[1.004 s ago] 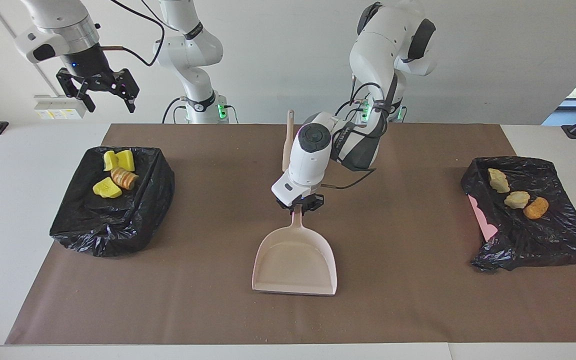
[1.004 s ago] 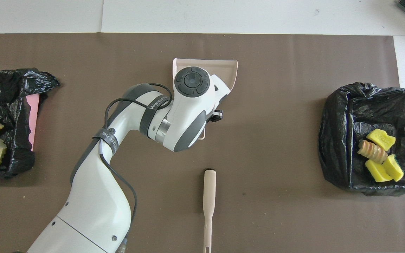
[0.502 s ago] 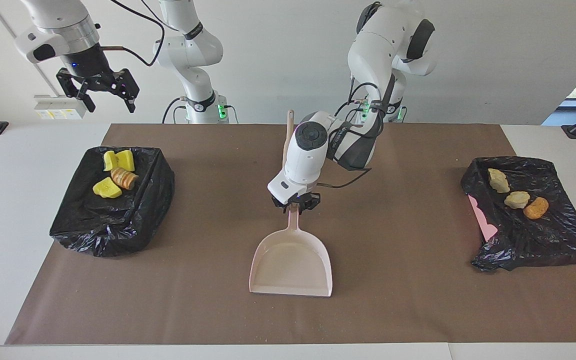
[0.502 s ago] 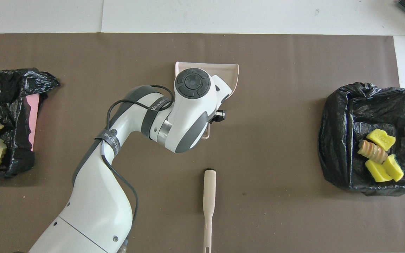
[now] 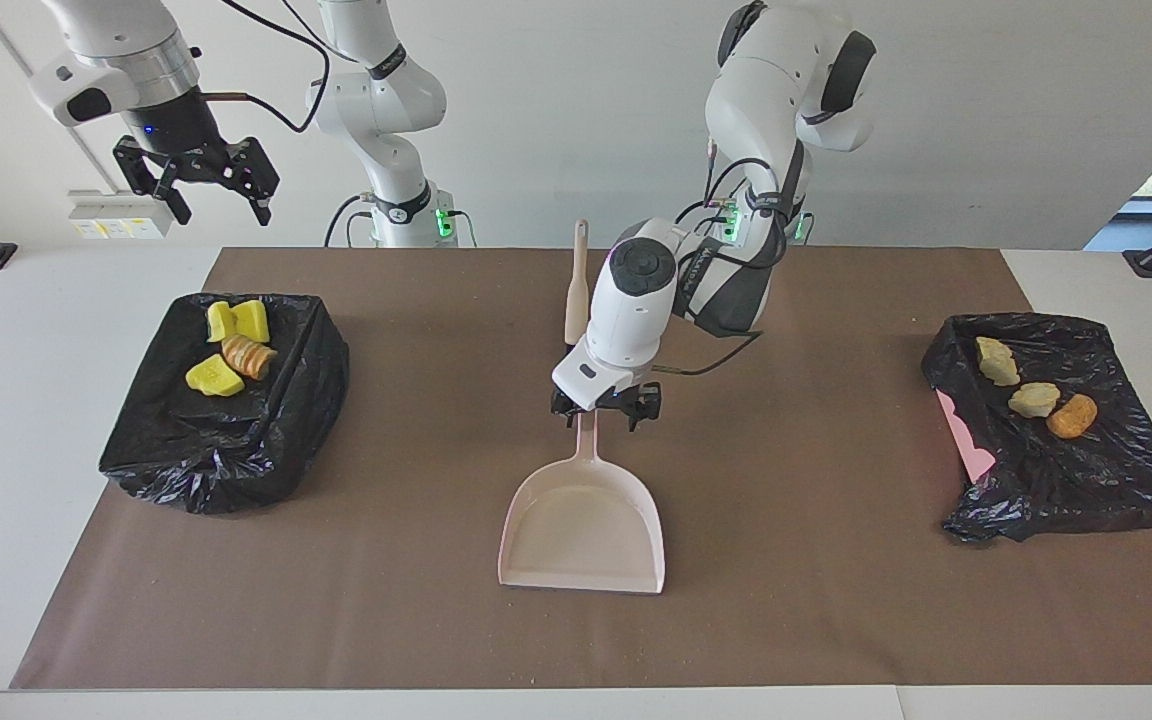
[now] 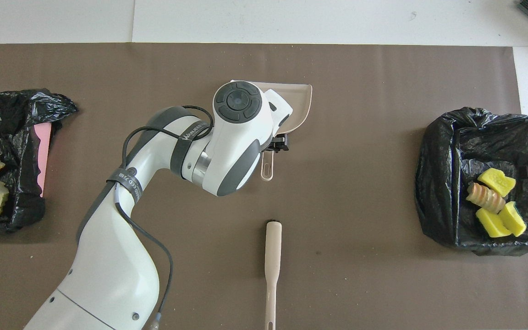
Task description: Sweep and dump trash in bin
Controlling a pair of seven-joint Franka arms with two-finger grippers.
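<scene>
The left hand (image 5: pixel 607 412) hangs spread over the dustpan's (image 5: pixel 583 520) handle at mid-table, pinching nothing. The trash lies well apart from it: yellow lumps (image 5: pixel 236 320) in the black-lined bin (image 5: pixel 226 440) at the right arm's end, tan pieces (image 5: pixel 1034 398) on the black bag (image 5: pixel 1066 470) at the left arm's end. The right hand (image 5: pixel 198 178) waits spread, raised above the bin's end of the table.

A white table (image 5: pixel 56 400) carries a brown mat (image 5: pixel 796 600); on the mat lie a pink dustpan (image 5: pixel 584 525), a beige brush (image 6: pixel 272 266) and two black-bagged bins (image 5: pixel 226 440) (image 5: pixel 1066 470), one at each end.
</scene>
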